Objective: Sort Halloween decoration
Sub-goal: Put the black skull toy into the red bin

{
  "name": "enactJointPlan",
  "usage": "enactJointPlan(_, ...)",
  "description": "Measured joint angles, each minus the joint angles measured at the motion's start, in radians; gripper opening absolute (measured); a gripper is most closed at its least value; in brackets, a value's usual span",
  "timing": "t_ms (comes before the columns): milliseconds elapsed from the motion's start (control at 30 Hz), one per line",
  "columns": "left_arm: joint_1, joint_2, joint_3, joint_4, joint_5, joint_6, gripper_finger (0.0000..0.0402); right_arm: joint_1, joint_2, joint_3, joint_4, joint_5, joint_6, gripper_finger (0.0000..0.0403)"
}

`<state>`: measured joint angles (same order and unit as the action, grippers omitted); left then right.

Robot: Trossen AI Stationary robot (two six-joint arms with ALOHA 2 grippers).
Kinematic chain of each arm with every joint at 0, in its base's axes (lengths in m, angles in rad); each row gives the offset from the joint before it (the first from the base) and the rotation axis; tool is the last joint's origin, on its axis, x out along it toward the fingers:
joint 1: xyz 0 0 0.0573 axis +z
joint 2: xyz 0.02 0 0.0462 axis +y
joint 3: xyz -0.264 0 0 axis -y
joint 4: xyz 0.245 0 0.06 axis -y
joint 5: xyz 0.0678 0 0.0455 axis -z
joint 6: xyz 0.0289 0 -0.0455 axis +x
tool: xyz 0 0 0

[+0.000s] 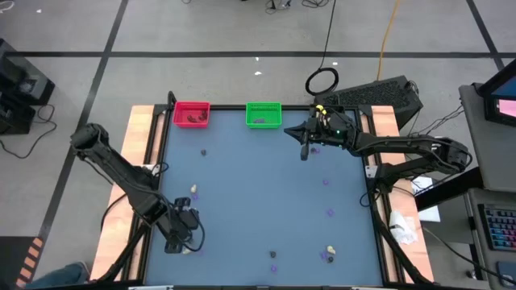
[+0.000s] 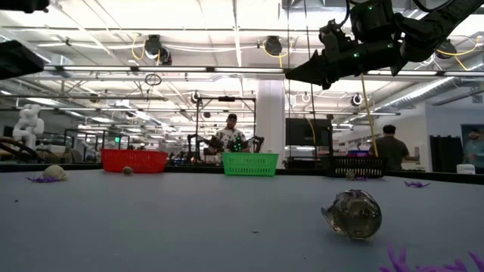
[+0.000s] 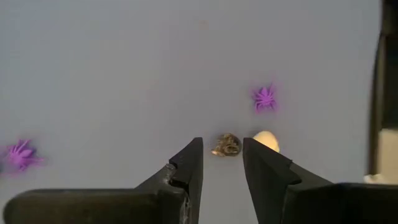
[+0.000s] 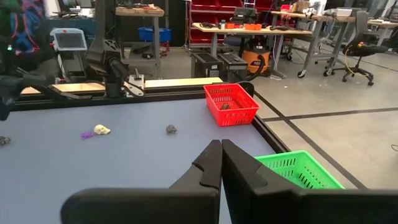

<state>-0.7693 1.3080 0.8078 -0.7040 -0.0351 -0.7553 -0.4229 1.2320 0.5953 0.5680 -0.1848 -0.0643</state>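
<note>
Left end effector (image 3: 222,163) fingers narrowly parted, dark trinket (image 3: 226,145) just ahead, cream trinket (image 3: 266,140) beside.

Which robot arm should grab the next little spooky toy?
Probably the left. The left gripper is open and low over the table, with a dark lump just ahead of its fingertips. The right gripper is shut, raised near the green bin.

Two bins (image 1: 192,113) side by side at table's (image 1: 258,209) far edge; trinkets (image 1: 194,190) scattered before them.
</note>
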Motion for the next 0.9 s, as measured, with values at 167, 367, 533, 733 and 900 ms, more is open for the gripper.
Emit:
enactJointPlan(167,-0.01,0.084,0.0,0.072,0.004,0.101,0.0108,0.0,0.0,0.0,-0.003,0.0,0.0,0.0)
enactJointPlan(367,-0.01,0.124,0.0,0.104,0.055,0.107,0.0108,0.0,0.0,0.0,-0.003,0.0,-0.001,0.0)
enactJointPlan(533,-0.01,0.155,0.0,0.102,0.064,0.084,0.011,0.0,0.0,0.0,-0.004,0.0,-0.002,0.0)
enactJointPlan(733,-0.01,0.164,0.0,0.112,0.092,0.034,0.0153,0.0,0.0,0.0,-0.004,0.0,-0.003,0.0)
enactJointPlan(900,-0.012,0.172,0.0,0.109,0.102,0.011,0.0201,0.0,0.0,0.0,-0.004,0.0,-0.003,0.0)
